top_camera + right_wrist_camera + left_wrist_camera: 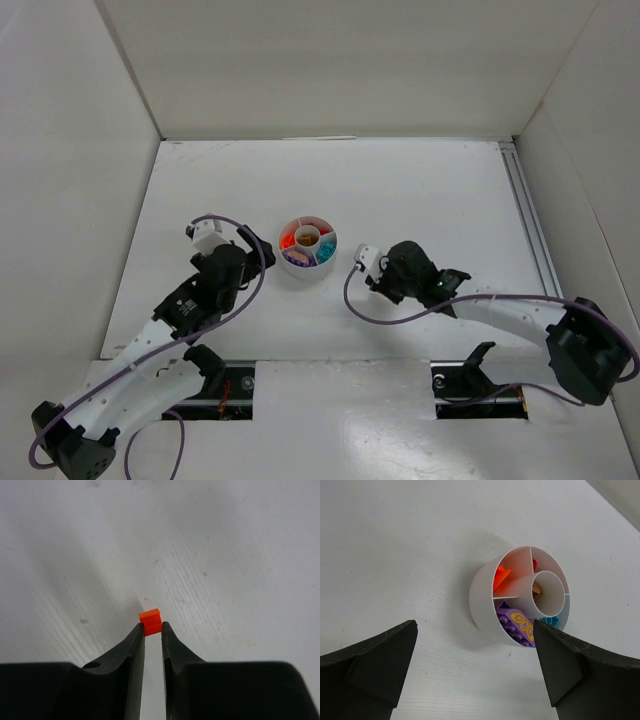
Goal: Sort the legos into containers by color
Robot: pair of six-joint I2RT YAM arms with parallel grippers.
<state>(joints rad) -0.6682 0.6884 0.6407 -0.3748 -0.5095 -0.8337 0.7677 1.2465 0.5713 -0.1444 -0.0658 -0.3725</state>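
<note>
- Top view: the dish [308,250] stands on the white table [420,190], between the two arms.
- The left gripper [245,258] is just left of the dish, and the right gripper [392,278] is near its right side. Neither touches it.
- From this height I cannot tell how either pair of jaws stands.
- Left wrist view: the left gripper [475,630] has its jaws spread wide with nothing between them, hanging above bare table beside the dish [482,592].
- Its wedges hold an orange piece [501,575] at upper left, a red piece [534,565] at the top, a purple brick [517,625] at the bottom and a teal piece [551,622] at lower right.
- Something brown [536,590] lies in the centre cup [551,592].
- Right wrist view: the right gripper [152,630] has its jaws drawn close, pinching an orange brick [150,621] by its sides at the very tips.
- The brick's top pokes out past the tips. Whether it rests on the table or is lifted, I cannot tell.
</note>
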